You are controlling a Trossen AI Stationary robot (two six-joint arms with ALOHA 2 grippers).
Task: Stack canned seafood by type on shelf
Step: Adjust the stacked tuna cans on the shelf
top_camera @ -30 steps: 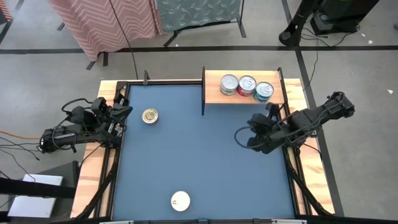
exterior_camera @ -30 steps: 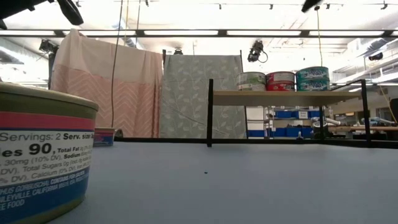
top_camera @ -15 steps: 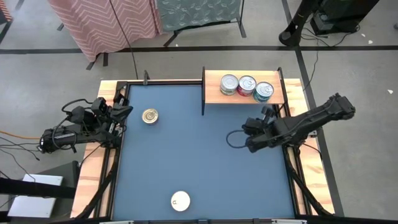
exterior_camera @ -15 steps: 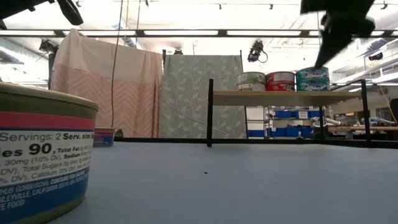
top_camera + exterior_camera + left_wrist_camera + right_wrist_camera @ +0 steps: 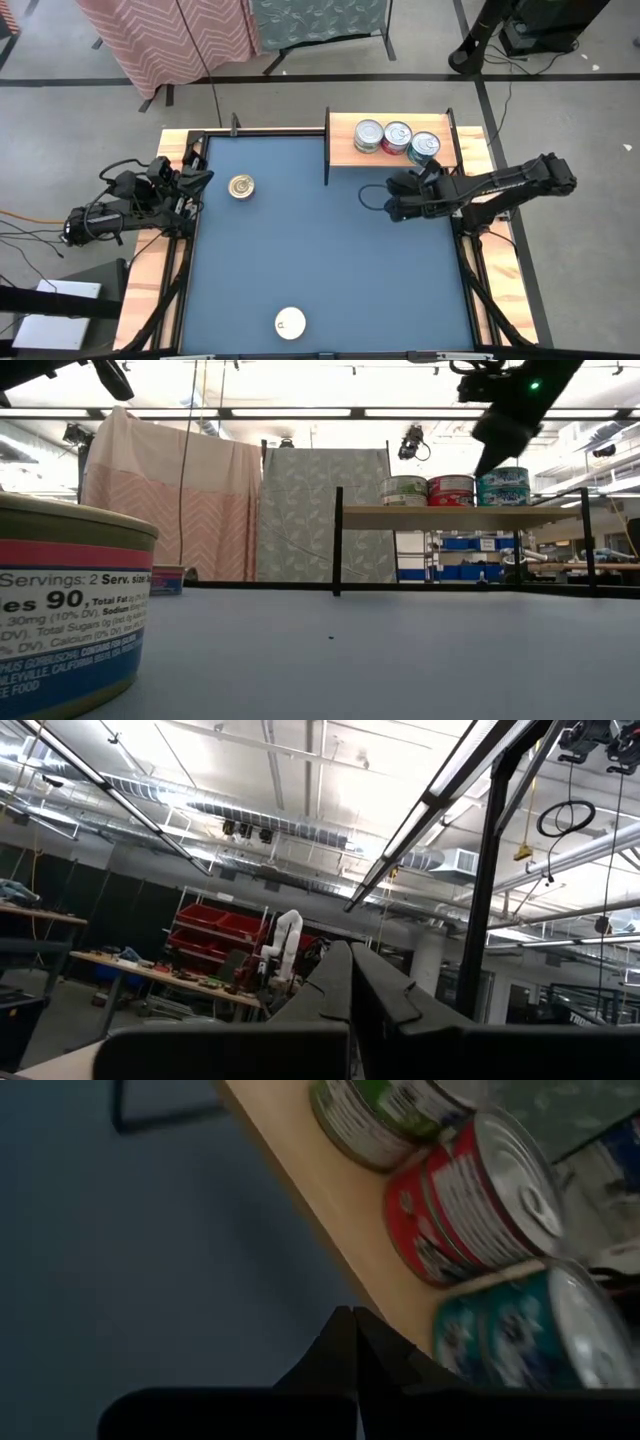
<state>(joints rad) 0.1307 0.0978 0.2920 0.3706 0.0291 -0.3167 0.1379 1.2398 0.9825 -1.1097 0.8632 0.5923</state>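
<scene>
The right end effector (image 5: pixel 392 203) was fully closed and empty, positioned above the blue surface (image 5: pixel 320 260) just in front of the light-wood shelf with dark metal uprights (image 5: pixel 345 145). Three short round tins stood in a row on the shelf: a green-labelled tin (image 5: pixel 368 136), a red-labelled tin (image 5: pixel 397 136) and a teal-labelled tin (image 5: pixel 424 146). A gold-lidded tin (image 5: pixel 241 187) and a white-lidded tin (image 5: pixel 290 323) rested on the surface. The left end effector (image 5: pixel 200 178) was closed, empty, at the surface's left edge.

Blue table (image 5: pixel 330 260) is carrying a wood shelf (image 5: pixel 345 150) at far right corner, w/ 3 tins (image 5: pixel 396 138) sitting on it in a row. Gold-lid tin (image 5: pixel 240 186) & white-lid tin (image 5: pixel 290 322) are lying on the blue top, well apart.
</scene>
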